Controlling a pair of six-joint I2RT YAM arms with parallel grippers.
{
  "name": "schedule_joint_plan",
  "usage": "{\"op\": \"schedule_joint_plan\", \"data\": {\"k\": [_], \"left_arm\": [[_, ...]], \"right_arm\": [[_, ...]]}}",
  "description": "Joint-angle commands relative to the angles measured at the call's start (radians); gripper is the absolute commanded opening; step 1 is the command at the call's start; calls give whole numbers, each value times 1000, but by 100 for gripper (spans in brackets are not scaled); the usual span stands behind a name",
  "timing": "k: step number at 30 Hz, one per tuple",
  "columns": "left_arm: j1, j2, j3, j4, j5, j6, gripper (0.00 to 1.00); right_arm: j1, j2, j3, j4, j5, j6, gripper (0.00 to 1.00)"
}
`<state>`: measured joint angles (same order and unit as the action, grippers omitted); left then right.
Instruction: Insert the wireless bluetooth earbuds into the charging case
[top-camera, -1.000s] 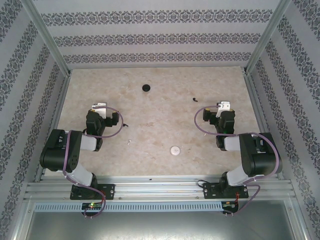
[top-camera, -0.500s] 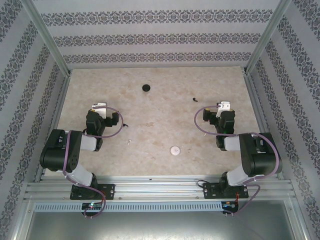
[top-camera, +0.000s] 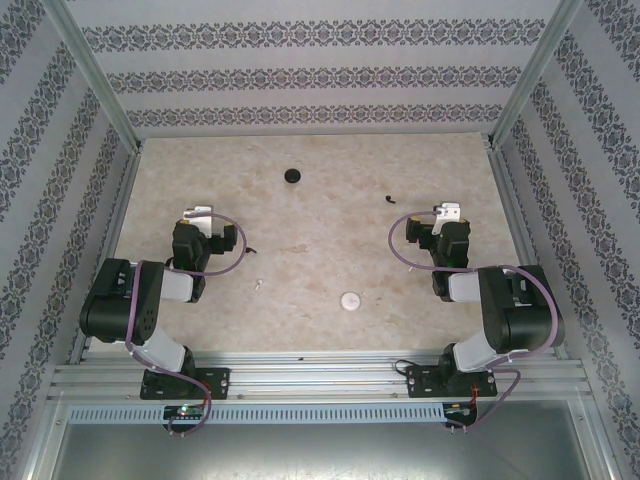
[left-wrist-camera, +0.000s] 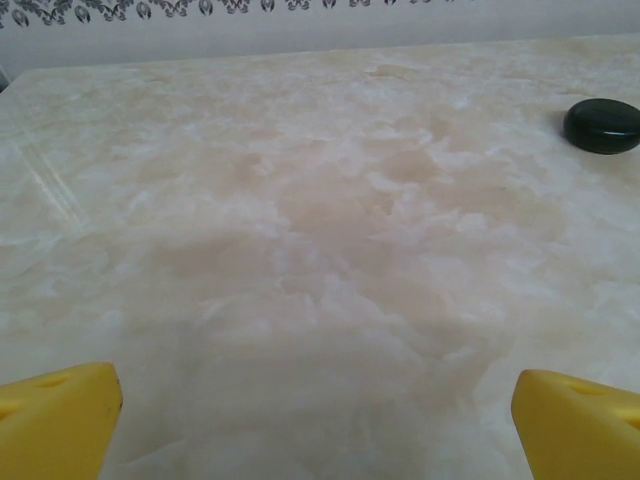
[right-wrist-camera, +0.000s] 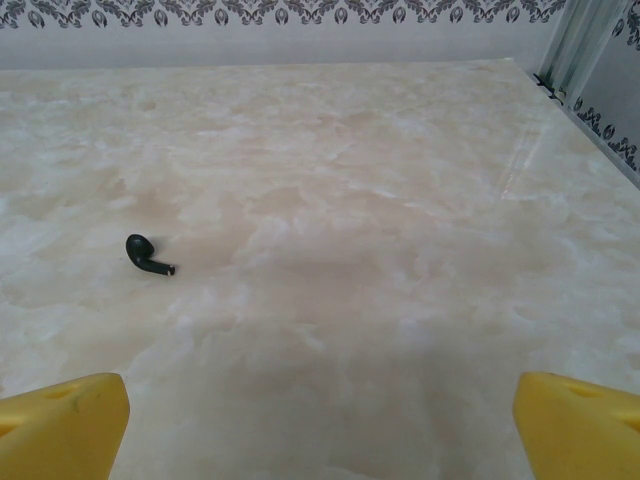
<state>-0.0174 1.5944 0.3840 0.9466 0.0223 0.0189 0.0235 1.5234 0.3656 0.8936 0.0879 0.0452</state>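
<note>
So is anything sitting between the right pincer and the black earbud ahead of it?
Nothing visible does. In the right wrist view, bare table runs from the open right pincer to the black earbud, which lies ahead and to its left.

Left jaws: yellow tips cut off by the bottom edge of my wrist view.
Right jaws: tips likewise cut off at the bottom edge.
Black puck (left-wrist-camera: 601, 126): right side clipped by the picture's edge.
Black earbud (top-camera: 252, 251), white earbud (top-camera: 259, 285): specks from above, their lie too small to tell.
</note>
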Motion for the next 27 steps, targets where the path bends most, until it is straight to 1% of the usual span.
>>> {"op": "schedule_joint_plan", "data": {"k": [1, 5, 7, 9, 10, 12, 14, 16, 17, 19, 21, 24, 25, 27], "left_arm": [[16, -9, 6, -17, -21, -14, 100], [21, -10, 9, -24, -9, -18, 100], [21, -12, -2, -6, -15, -19, 100], [20, -32, -9, 0, -20, -23, 100], [19, -60, -9, -21, -12, -16, 100], [13, -137, 29, -157, -11, -5, 100], [10, -210, 79, -298, -23, -6, 100], [10, -279, 109, -369, -51, -50, 100], [10, -308, 121, -393, -47, -66, 100], [10, -368, 174, -511, -17, -97, 100], [9, -402, 248, -678, 16, -128, 100], [6, -423, 352, -950, 71, -189, 99], [2, -426, 367, -1020, 105, -201, 98], [-19, -433, 377, -1104, 164, -212, 98]], "right_arm": [[-4, -11, 18, 4, -20, -10, 98], [-4, -20, 12, 12, -27, -15, 98], [7, -58, 10, -18, -48, -38, 98], [39, -129, 21, -103, -8, -61, 98], [59, -176, 37, -188, 31, -59, 98], [76, -265, 78, -359, 87, -9, 98], [84, -344, 121, -526, 86, 41, 98], [95, -425, 184, -731, 82, 102, 98], [101, -455, 215, -821, 72, 133, 98], [123, -506, 276, -1007, 45, 194, 98], [158, -532, 310, -1126, 14, 227, 95], [244, -529, 362, -1294, -49, 224, 96], [276, -511, 386, -1351, -74, 225, 96], [337, -461, 424, -1444, -156, 242, 95]]}}
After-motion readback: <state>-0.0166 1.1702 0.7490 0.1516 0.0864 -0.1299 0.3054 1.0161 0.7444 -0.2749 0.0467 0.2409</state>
